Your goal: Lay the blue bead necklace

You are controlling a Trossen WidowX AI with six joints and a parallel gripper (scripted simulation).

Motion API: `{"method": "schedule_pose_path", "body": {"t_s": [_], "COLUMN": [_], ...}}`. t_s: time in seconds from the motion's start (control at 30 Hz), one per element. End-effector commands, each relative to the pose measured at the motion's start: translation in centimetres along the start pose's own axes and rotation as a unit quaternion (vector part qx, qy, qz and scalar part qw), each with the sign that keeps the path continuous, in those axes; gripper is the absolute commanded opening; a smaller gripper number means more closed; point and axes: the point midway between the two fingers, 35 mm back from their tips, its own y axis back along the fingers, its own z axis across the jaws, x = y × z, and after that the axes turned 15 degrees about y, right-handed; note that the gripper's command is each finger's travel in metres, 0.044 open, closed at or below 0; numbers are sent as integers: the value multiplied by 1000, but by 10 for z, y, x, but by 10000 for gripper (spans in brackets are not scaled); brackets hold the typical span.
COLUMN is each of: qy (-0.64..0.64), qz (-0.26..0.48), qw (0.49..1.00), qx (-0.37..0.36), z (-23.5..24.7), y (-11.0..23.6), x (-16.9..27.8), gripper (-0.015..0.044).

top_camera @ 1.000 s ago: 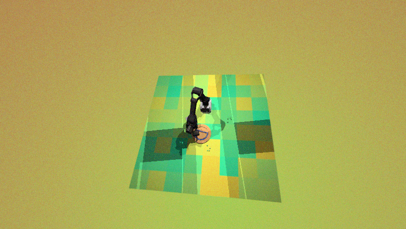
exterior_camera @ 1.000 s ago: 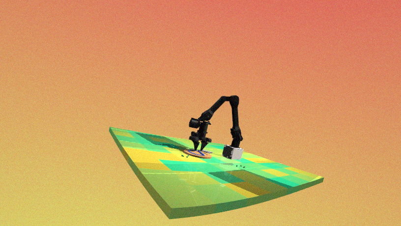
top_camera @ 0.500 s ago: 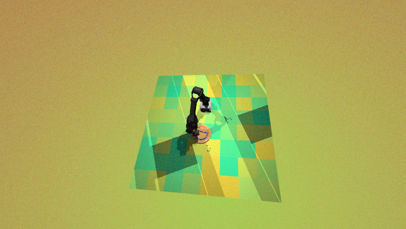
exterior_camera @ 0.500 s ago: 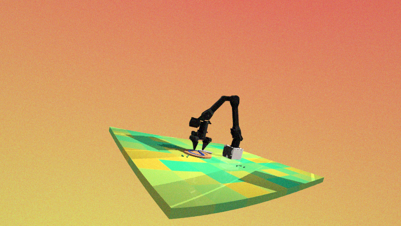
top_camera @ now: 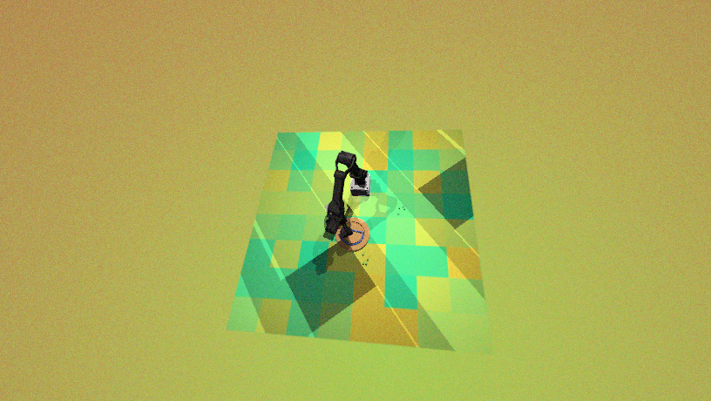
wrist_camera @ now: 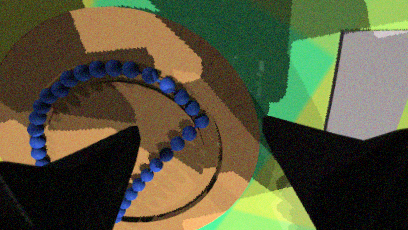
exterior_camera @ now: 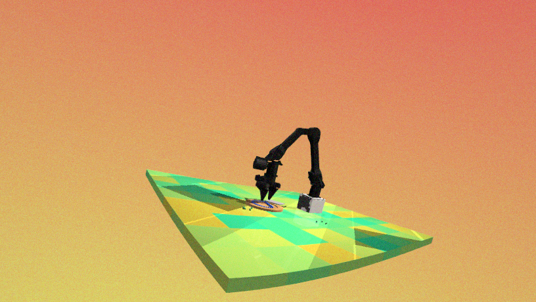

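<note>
necklace (wrist_camera: 177, 95) on bead board (wrist_camera: 220, 75), seemingly partly in groove; pincer (wrist_camera: 200, 150) above.

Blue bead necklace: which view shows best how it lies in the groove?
Wrist view: the blue bead necklace follows the groove on one side, then cuts across the round bead board. Top and exterior views show only a small blue loop.

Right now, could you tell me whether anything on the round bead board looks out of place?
Yes: the blue bead necklace follows the groove of the round wooden bead board only along the upper arc; from about it cuts straight across the centre. The open gripper holds nothing.
</note>
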Motion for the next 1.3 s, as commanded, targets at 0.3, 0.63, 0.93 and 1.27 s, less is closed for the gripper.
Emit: {"method": "schedule_pose_path", "body": {"t_s": [0.3,0.63,0.93,1.27], "qy": [596,764,880,894], "qz": [-2,-2,-1,-1], "qw": [803,646,475,447], "qx": [1,2,2,2], "z": [6,9,10,10], "y": [18,25,29,30], "x": [2,3,5,5], "gripper": [120,120,120,120]}}
